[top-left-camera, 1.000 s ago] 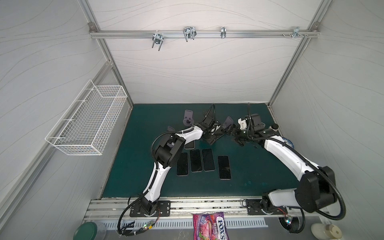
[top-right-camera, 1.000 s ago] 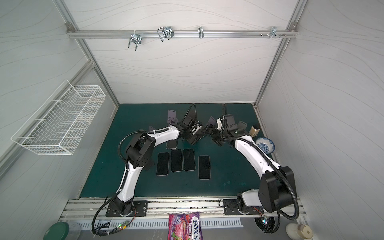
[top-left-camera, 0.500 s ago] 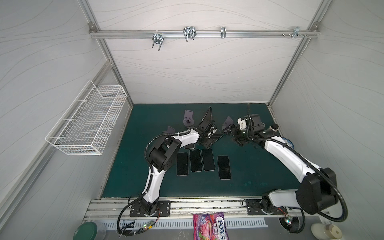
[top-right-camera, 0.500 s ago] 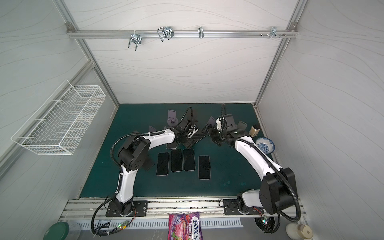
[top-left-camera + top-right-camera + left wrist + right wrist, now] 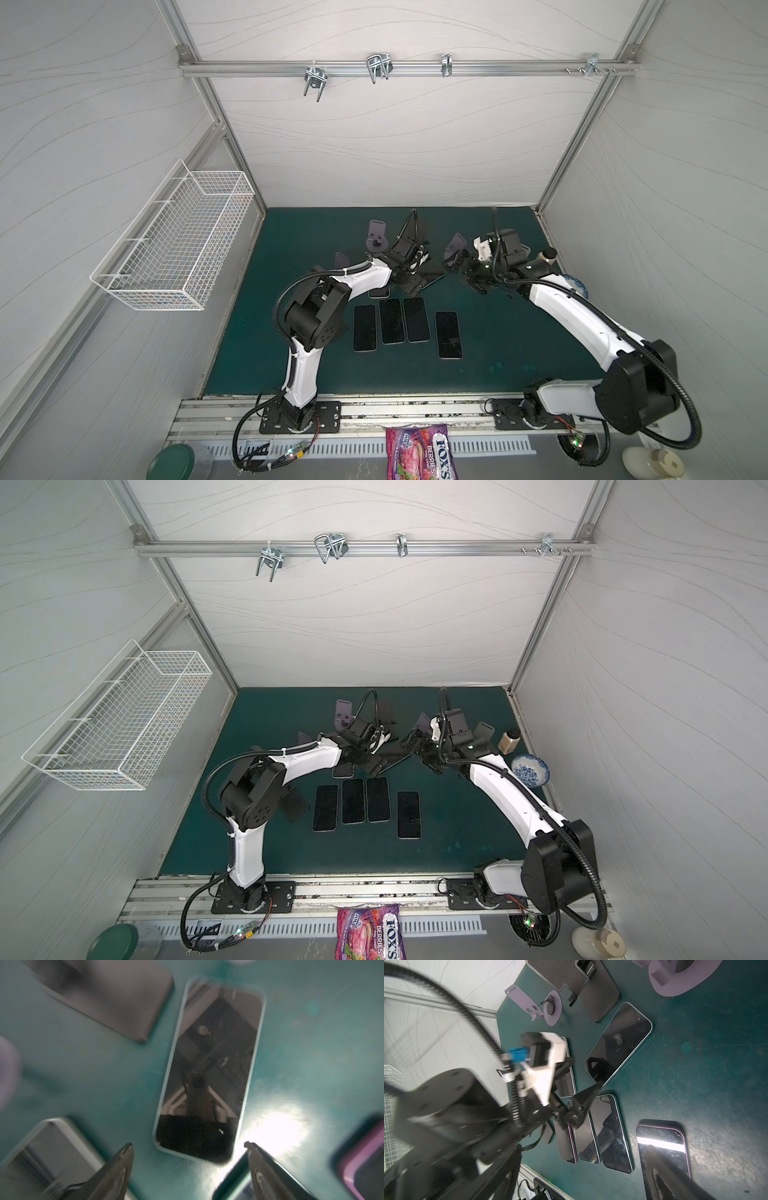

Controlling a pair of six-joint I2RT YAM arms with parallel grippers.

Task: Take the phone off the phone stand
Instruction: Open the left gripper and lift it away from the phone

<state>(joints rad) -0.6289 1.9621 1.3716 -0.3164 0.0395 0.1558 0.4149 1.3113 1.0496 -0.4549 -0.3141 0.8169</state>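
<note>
The phone (image 5: 433,272) (image 5: 395,754) (image 5: 618,1043) lies flat and screen-up on the green mat, at an angle, clear of the black phone stand (image 5: 600,997), whose base plate (image 5: 108,997) sits just behind it. My left gripper (image 5: 411,277) (image 5: 374,759) (image 5: 188,1147) (image 5: 586,1072) hovers over the phone's near end, open, with nothing between its fingers. My right gripper (image 5: 464,274) (image 5: 420,754) hangs to the right of the phone, fingers spread and empty. In the right wrist view two dark blurred fingers show.
Several phones (image 5: 390,320) lie face-up in a row in front of the grippers. Purple stands (image 5: 376,237) (image 5: 455,245) sit at the back. A patterned bowl (image 5: 530,771) and a bottle (image 5: 509,742) stand by the right wall. A wire basket (image 5: 178,245) hangs on the left wall.
Both grippers have opened wider. The left arm's elbow has swung a little left and its wrist has drawn back to the left. The right arm has barely moved.
</note>
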